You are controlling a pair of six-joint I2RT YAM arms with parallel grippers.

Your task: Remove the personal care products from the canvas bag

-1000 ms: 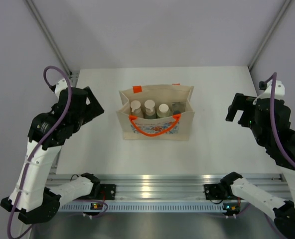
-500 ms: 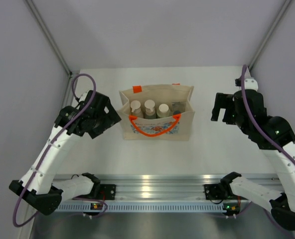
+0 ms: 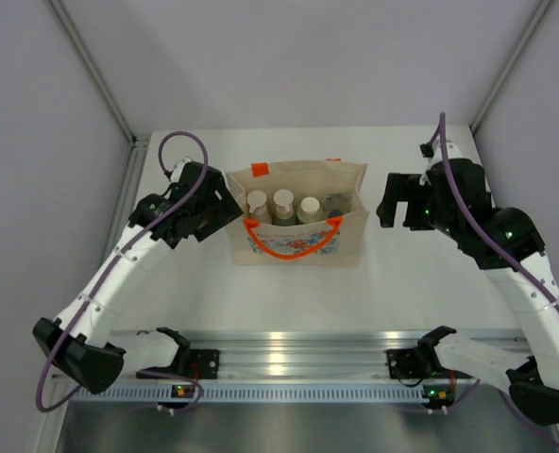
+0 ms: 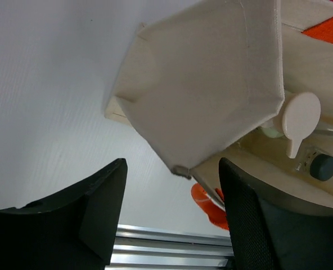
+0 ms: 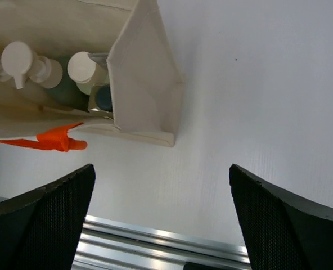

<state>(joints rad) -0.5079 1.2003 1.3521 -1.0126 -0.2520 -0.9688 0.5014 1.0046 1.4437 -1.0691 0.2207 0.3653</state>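
Canvas bag (image 3: pixel 350 238), three pale-capped bottles (image 3: pixel 283 200)

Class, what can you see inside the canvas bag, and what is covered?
Three pale-capped bottles in a row, a dark lid beside them. The canvas bag hides their lower bodies and its bottom.

One canvas bag (image 3: pixel 298 236) stood on the bench, midway between its left and right edges. Inside it showed three pale-capped bottles (image 3: pixel 283 200) in a row and one dark-lidded jar (image 5: pixel 104 97). One orange handle (image 3: pixel 294 249) was plainly visible, and two orange tabs (image 3: pixel 259 169). There were two grippers, the left gripper (image 4: pixel 173 164) and the right gripper (image 5: pixel 161 167).
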